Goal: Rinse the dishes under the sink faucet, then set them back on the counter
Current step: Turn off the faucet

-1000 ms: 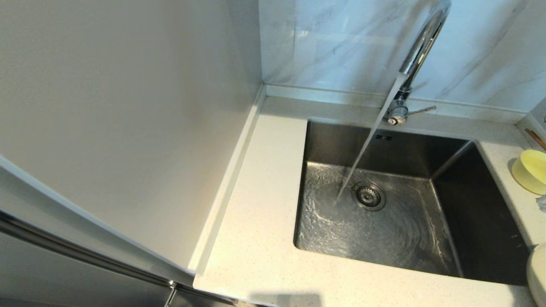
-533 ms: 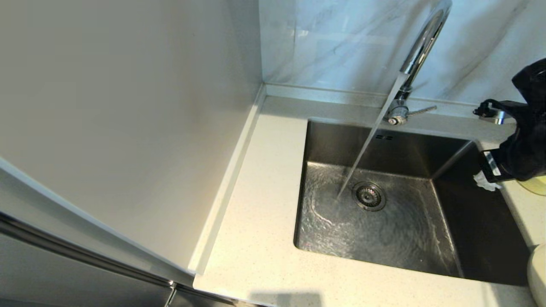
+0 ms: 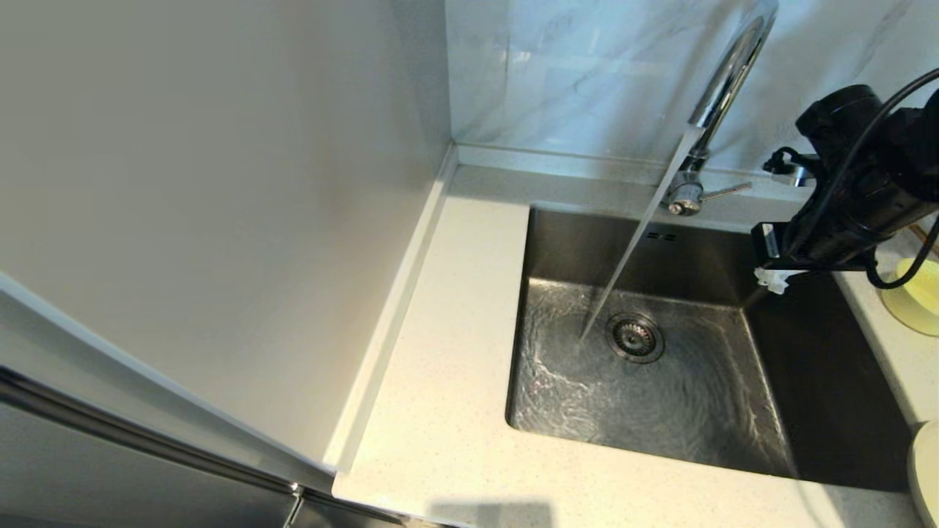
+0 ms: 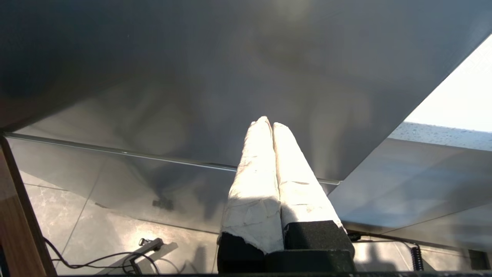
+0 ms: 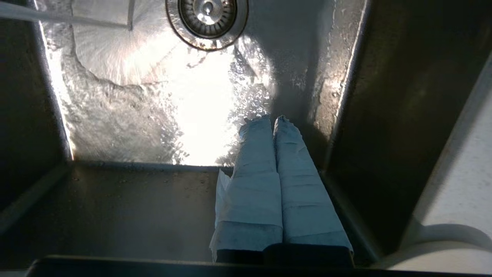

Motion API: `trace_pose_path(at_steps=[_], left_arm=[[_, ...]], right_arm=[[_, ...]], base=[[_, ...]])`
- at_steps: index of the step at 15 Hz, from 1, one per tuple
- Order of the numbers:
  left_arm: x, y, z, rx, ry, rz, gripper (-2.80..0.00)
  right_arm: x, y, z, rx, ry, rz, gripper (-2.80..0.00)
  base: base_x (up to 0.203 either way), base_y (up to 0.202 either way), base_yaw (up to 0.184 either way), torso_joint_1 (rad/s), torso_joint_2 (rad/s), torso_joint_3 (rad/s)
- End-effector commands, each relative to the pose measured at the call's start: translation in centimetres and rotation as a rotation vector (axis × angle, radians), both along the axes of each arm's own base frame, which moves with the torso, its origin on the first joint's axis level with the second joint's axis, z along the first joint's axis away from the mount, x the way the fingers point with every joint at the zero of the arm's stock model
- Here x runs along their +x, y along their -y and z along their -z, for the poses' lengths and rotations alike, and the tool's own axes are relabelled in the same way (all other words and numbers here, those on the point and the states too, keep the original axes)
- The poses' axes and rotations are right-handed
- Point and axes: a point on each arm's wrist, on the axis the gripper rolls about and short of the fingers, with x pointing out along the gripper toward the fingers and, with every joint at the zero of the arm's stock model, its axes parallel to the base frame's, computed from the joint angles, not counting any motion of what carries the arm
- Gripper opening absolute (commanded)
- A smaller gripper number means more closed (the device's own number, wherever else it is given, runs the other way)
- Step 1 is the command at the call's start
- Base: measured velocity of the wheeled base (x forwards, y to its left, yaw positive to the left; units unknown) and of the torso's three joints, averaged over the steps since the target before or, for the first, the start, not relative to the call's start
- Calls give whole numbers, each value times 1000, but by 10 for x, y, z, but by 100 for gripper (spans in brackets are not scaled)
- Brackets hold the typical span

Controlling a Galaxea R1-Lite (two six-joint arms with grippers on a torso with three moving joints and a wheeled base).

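The chrome faucet point(image 3: 722, 81) runs a stream of water into the steel sink point(image 3: 557, 242), landing beside the drain point(image 3: 634, 337). My right gripper point(image 3: 770, 279) hangs over the sink's back right corner, shut and empty. In the right wrist view its taped fingertips point(image 5: 271, 119) point down at the wet sink floor near the drain point(image 5: 207, 15). The pale-yellow bowl point(image 3: 917, 297) sits on the counter point(image 3: 455, 352) right of the sink, partly behind my arm. A bit of the chopsticks point(image 3: 923, 239) shows beyond it. The cream plate point(image 3: 926, 477) peeks in at the lower right edge. My left gripper point(image 4: 269, 122) is parked, shut.
A tall pale cabinet panel point(image 3: 220, 220) walls off the left side of the counter. Marble wall tiles point(image 3: 572, 73) stand behind the sink. The left wrist view shows a grey panel and cables on the floor point(image 4: 115, 261).
My right arm has come in from the right edge and moved left and down, over the sink's back right corner. It now hides part of the bowl. The water keeps running.
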Motion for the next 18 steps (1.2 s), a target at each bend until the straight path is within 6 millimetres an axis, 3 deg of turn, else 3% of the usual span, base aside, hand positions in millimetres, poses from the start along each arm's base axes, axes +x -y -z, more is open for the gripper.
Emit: trace_pose_path(at_steps=[1, 6, 13, 18], left_arm=[[0, 0, 0, 0, 0, -1, -280], [0, 0, 0, 0, 0, -1, -280], [0, 0, 0, 0, 0, -1, -280], [0, 0, 0, 0, 0, 1, -280]], right_arm=[[11, -2, 10, 6, -14, 14, -280], [33, -7, 13, 40, 130, 117, -280], [48, -6, -5, 64, 360, 124, -280], [56, -4, 0, 61, 376, 134, -280]], base=[[0, 0, 0, 0, 0, 0], [0, 0, 0, 0, 0, 0], [0, 0, 0, 0, 0, 0], [0, 0, 0, 0, 0, 0]])
